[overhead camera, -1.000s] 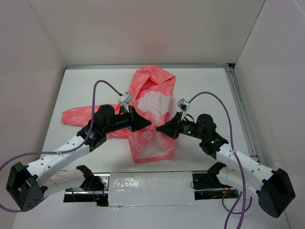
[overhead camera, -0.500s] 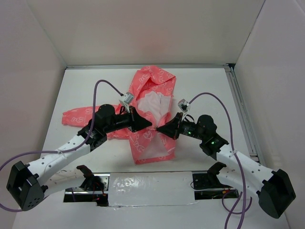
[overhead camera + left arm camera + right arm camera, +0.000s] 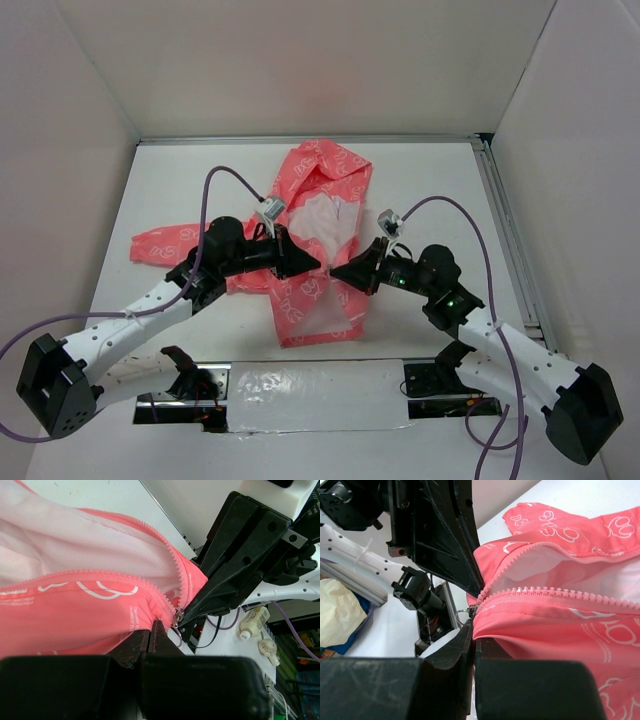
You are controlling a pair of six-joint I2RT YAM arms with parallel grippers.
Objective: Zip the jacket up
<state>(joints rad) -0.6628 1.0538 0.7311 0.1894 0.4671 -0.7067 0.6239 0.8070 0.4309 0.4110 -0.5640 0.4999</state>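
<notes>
The coral-pink jacket (image 3: 312, 290) lies in the middle of the table with its hood (image 3: 322, 165) at the far end and one sleeve (image 3: 160, 240) stretched out to the left. Its front is open and shows pale lining (image 3: 325, 215). My left gripper (image 3: 313, 266) and right gripper (image 3: 338, 272) meet tip to tip at the front opening. In the left wrist view my left gripper (image 3: 152, 625) is shut on the jacket's left front edge (image 3: 75, 615), beside the zipper slider (image 3: 177, 615). In the right wrist view my right gripper (image 3: 473, 630) is shut on the other front edge (image 3: 545, 630), next to the slider (image 3: 473, 611).
White walls enclose the table on three sides. A metal rail (image 3: 503, 230) runs along the right edge. A taped white strip (image 3: 310, 390) and both arm bases lie at the near edge. Purple cables (image 3: 220, 180) loop above the arms.
Both grippers have shifted slightly right while holding the jacket's front. The hood and upper jacket have slid a little to the right with them.
</notes>
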